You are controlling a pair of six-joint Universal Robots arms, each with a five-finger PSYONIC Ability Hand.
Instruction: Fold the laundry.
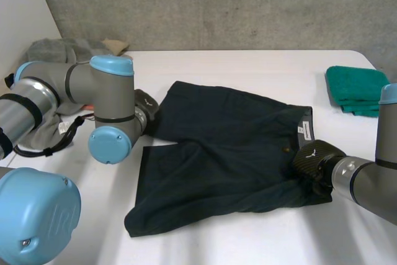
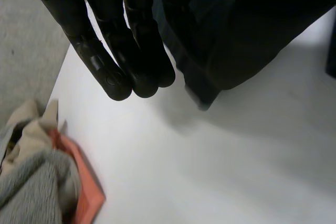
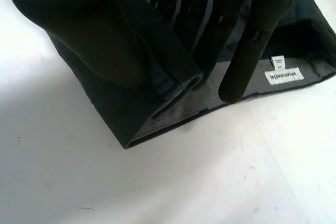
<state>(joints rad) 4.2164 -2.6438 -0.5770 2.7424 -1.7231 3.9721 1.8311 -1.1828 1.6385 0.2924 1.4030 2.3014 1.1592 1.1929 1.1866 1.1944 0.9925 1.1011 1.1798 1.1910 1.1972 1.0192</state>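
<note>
Shorts (image 1: 223, 153) lie near the middle of the white surface (image 1: 248, 240), spread mostly flat with the waistband toward the robot's right and the legs toward its left. No fold is made yet, so I'd call this the start of the first fold. Left hand (image 1: 146, 111) is at the far leg hem: straight fingers (image 2: 123, 56) and thumb pinch the hem, which hangs just off the surface in the left wrist view. Right hand (image 1: 313, 159) is at the near end of the waistband, thumb outside and fingers inside, clamping the band so it curls over. Fabric is dark navy and thin, slightly rumpled along the near leg; the grey waistband lining with a white label (image 3: 283, 74) faces up. Green towel (image 1: 355, 90) at the far right looks already folded. Pile of clothes (image 1: 59, 51) at the far left is still to do, so most of the job remains.
</note>
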